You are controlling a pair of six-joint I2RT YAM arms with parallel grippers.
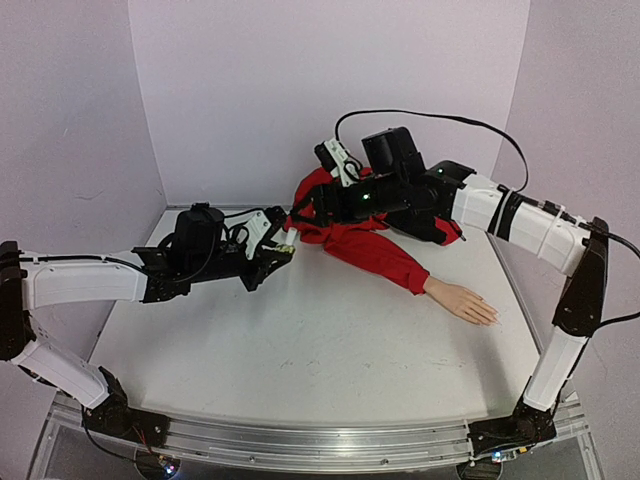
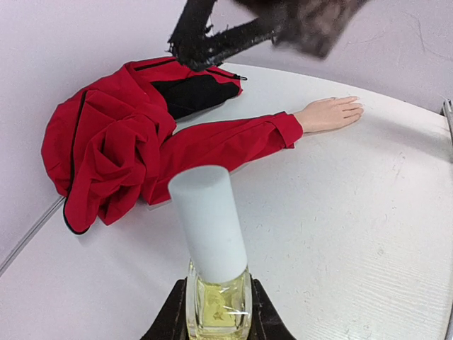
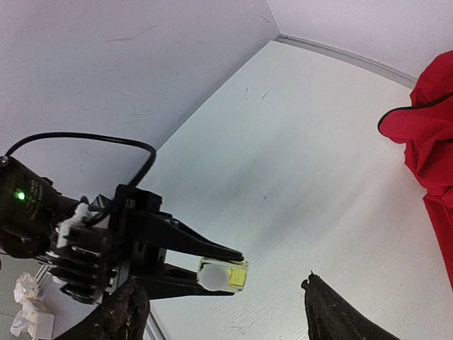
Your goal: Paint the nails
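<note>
A small clear bottle of yellowish liquid with a tall white cap is held above the table, my left gripper shut on its glass body. In the top view the bottle hangs left of the red jacket. My right gripper stands open, its fingers wide apart and facing the cap end of the bottle without touching it. The pale mannequin hand lies flat at the sleeve's end, far right. Its nails are too small to make out.
The crumpled body of the red jacket lies at the back of the white table, by the back wall. A black cable loops above the right arm. Lilac walls close the table at the back and sides.
</note>
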